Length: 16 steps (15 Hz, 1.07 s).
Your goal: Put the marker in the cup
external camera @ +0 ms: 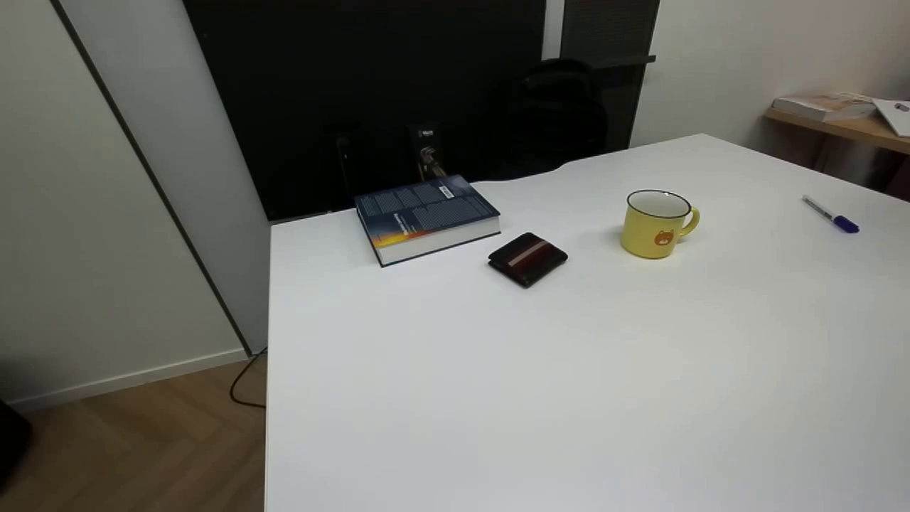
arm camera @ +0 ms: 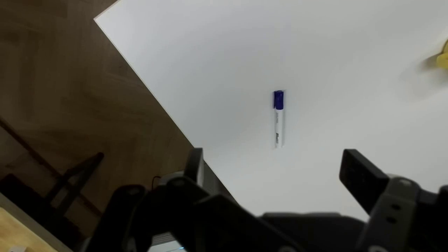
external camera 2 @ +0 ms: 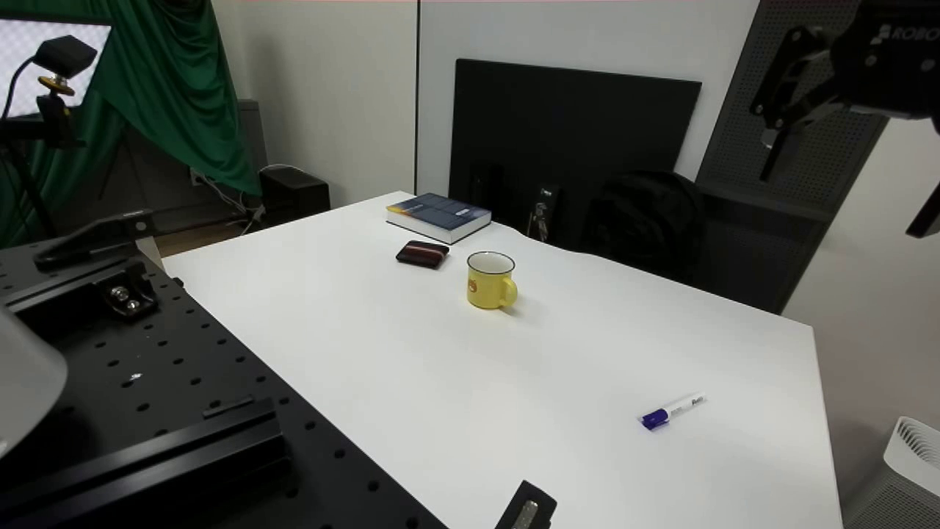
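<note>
The marker, white with a dark blue cap, lies flat on the white table in both exterior views [external camera: 830,214] [external camera 2: 673,411]. It also shows in the wrist view [arm camera: 279,119]. The cup, a yellow mug with a dark rim and side handle, stands upright in both exterior views [external camera: 645,235] [external camera 2: 485,288]. Only a bit of the cup shows at the right edge of the wrist view [arm camera: 443,60]. My gripper [arm camera: 273,162] is open and empty above the table, with the marker ahead of its fingertips. In an exterior view the gripper [external camera 2: 844,195] hangs high at the right edge, apart from everything.
A thick blue book [external camera: 430,217] and a dark wallet [external camera: 527,259] lie on the table [external camera: 569,398] to the side of the cup away from the marker. A black perforated base plate [external camera 2: 183,367] borders the table. A table edge runs near the marker in the wrist view.
</note>
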Each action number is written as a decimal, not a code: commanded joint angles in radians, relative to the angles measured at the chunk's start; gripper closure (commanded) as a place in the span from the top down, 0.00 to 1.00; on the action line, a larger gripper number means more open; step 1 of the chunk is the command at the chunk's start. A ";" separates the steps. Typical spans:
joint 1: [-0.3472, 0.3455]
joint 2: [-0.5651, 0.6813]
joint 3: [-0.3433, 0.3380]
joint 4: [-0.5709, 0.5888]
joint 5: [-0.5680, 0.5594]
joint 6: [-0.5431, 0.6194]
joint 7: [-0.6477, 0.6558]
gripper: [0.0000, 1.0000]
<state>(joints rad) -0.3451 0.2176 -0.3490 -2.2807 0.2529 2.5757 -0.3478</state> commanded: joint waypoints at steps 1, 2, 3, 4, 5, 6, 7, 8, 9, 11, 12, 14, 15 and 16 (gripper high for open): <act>-0.029 -0.004 0.029 0.000 -0.015 0.000 0.012 1.00; -0.029 -0.004 0.029 0.000 -0.015 0.000 0.012 1.00; -0.029 -0.004 0.029 0.000 -0.015 0.000 0.012 1.00; -0.024 0.017 0.035 0.012 -0.014 0.014 0.025 1.00; -0.021 0.047 0.048 0.033 -0.003 0.030 0.034 1.00; -0.021 0.069 0.062 0.050 0.007 0.037 0.035 1.00; -0.019 0.091 0.076 0.066 0.009 0.041 0.039 1.00; -0.018 0.117 0.093 0.085 0.013 0.050 0.043 1.00; -0.018 0.141 0.109 0.100 0.014 0.064 0.052 1.00; -0.014 0.206 0.134 0.143 -0.003 0.086 0.079 1.00; -0.015 0.235 0.145 0.165 -0.008 0.094 0.091 1.00; -0.014 0.299 0.159 0.211 -0.022 0.116 0.121 1.00; -0.013 0.329 0.164 0.234 -0.027 0.128 0.135 1.00; -0.011 0.361 0.165 0.261 -0.033 0.134 0.152 1.00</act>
<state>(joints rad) -0.3507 0.4829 -0.1951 -2.1187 0.2511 2.6964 -0.2699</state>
